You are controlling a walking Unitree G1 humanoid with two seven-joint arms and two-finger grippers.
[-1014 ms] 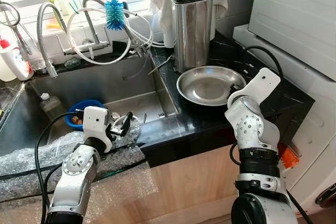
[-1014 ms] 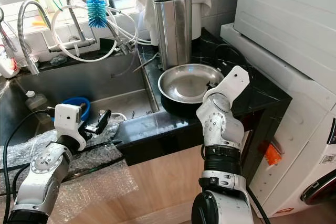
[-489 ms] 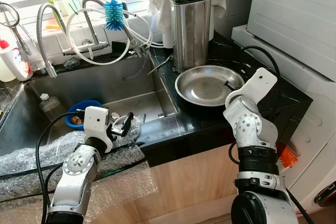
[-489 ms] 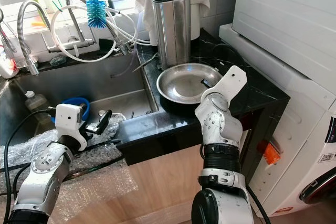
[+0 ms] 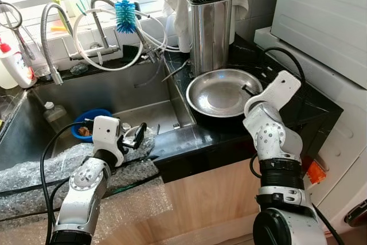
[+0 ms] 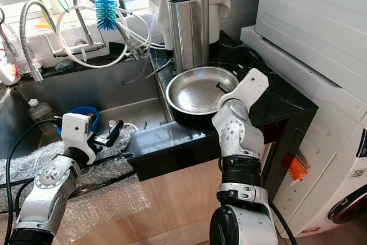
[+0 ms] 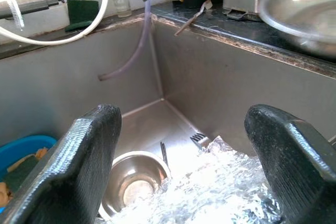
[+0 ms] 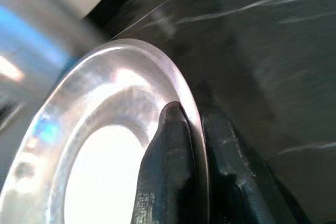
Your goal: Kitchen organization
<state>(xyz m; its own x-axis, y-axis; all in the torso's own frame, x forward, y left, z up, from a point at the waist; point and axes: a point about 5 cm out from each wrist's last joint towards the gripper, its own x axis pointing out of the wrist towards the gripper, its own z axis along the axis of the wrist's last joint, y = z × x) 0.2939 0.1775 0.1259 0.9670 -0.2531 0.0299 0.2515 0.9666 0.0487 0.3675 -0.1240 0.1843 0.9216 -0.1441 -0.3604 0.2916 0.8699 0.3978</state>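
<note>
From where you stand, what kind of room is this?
A home kitchen, most likely: a steel sink with a coiled tap, a knife block on the black counter, and a steel plate pinched at its rim by the right gripper.

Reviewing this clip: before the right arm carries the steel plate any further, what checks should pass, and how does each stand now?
1. Grip on the plate: the right gripper pinches the rim of the steel plate, one finger on each side. Ok.
2. Plate lifted free: it sits tilted over the black counter, but whether its far edge is still touching is unclear. Cannot tell.
3. Clearance to the knife block: it stands right behind the plate. Not ok for a move backward.
4. Plate empty: nothing lies in it. Ok.
5. Left gripper out of the way: open over the bubble wrap by the sink, apart from the plate. Ok.
</note>
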